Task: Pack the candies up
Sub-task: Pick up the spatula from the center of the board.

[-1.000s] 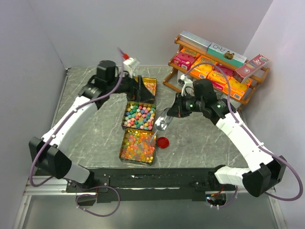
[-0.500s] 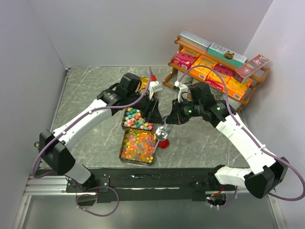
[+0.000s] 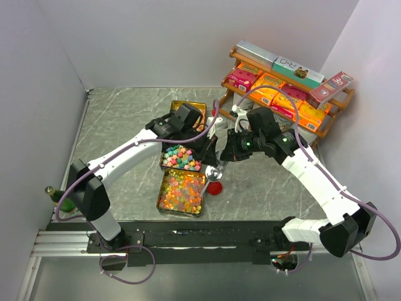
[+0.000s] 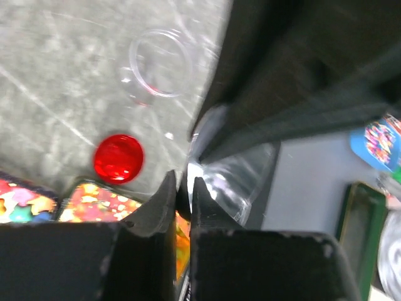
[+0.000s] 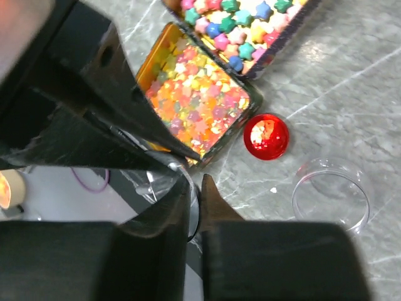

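We see a red round lid [image 5: 266, 136] flat on the grey marbled table [image 3: 119, 125], a clear round cup [image 5: 331, 195] just beside it, and a wooden rack [image 3: 223, 94] of boxes [image 3: 276, 91] at far right.

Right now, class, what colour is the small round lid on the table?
The lid is red; right wrist view.
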Robot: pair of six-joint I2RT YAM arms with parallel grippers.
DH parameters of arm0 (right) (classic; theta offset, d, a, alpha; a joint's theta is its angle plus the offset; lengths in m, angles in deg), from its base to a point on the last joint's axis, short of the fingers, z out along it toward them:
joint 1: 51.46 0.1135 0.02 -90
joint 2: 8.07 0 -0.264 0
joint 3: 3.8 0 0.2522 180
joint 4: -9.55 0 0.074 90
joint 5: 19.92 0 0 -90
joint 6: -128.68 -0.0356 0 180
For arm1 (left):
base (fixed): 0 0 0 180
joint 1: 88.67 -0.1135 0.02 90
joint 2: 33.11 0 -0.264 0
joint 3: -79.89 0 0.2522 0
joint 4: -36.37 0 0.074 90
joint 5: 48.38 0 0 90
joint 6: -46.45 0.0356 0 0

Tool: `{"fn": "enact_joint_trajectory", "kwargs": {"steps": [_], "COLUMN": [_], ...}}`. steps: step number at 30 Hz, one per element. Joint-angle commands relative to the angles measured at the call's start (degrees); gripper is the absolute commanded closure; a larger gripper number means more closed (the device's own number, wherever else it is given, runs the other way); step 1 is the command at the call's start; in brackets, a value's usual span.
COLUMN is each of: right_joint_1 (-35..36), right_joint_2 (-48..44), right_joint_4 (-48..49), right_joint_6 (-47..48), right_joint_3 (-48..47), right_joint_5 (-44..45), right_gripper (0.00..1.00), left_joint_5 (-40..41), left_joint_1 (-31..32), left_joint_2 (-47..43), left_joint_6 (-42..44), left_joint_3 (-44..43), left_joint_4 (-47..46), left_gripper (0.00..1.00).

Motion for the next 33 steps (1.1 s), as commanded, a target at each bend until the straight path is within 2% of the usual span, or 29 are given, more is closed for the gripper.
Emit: {"fn": "enact_joint_trajectory", "kwargs": {"steps": [1, 2, 3, 5, 7, 10, 14, 17, 21, 22, 24, 25, 26, 28, 29, 33], "right_joint_1": [0.7, 0.7, 0.7, 0.6, 0.4, -0.1, -0.1, 0.0, 0.0, 0.0, 0.0, 0.0, 0.0, 0.1, 0.2, 2.1], "right_joint_2": [-3.6, -4.2, -4.9, -8.0, -11.3, -13.9, -15.7, -15.9, -15.9, -16.0, -17.0, -17.3, -17.7, -18.2, -18.2, -16.7], "right_joint_4": [3.3, 3.2, 3.4, 5.2, 7.3, 10.3, 15.6, 18.9, 22.5, 24.0, 25.7, 27.7, 28.9, 31.6, 35.1, 39.3], "right_joint_6": [-1.8, -2.8, -4.4, -6.0, -7.0, -8.2, -7.6, -7.6, -9.3, -9.9, -12.6, -13.3, -14.0, -15.9, -16.3, -16.4], "right_joint_3": [0.4, 0.6, 0.8, 1.9, 3.3, 4.3, 6.7, 8.4, 9.7, 10.4, 11.6, 12.8, 13.5, 15.6, 16.5, 17.2], "right_joint_5": [5.2, 10.0, 11.9, 15.5, 18.2, 20.3, 20.3, 19.6, 16.7, 16.2, 16.0, 16.2, 15.9, 15.8, 15.2, 13.7], "right_gripper": [0.77, 0.64, 0.59, 0.41, 0.40, 0.29, 0.01, 0.00, 0.01, 0.05, 0.11, 0.14, 0.15, 0.16, 0.16, 0.16], "left_joint_5": [5.7, 7.7, 8.3, 8.6, 7.5, 9.2, 16.0, 21.8, 31.0, 32.1, 36.0, 37.2, 38.4, 39.1, 38.8, 38.4], "left_joint_1": [-1.2, -1.4, -1.7, -3.2, -4.3, -5.5, -7.3, -10.2, -13.6, -14.2, -15.1, -15.1, -15.1, -15.1, -15.1, -15.1], "left_joint_2": [1.0, 1.0, 1.0, 0.8, 0.3, -0.4, 0.3, 0.4, -4.1, -5.2, -8.8, -9.6, -11.1, -12.4, -13.6, -15.4], "left_joint_6": [-5.9, -6.6, -7.6, -10.4, -13.5, -18.2, -26.7, -38.2, -55.6, -63.1, -70.2, -77.3, -80.5, -89.0, -91.3, -99.8], "left_joint_3": [0.0, 0.3, 0.9, 1.1, 1.4, 0.8, -3.3, -5.4, -0.7, 0.8, 5.6, 6.9, 8.0, 10.4, 11.3, 12.0], "left_joint_4": [-2.9, -3.4, -4.8, -6.0, -8.6, -11.9, -11.5, -11.2, -14.2, -15.1, -18.9, -19.4, -19.7, -19.6, -19.8, -18.6], "left_gripper": [0.99, 0.99, 0.99, 0.99, 0.99, 0.99, 0.99, 0.99, 0.99, 0.99, 0.99, 0.99, 0.99, 0.99, 0.99, 0.99]}}
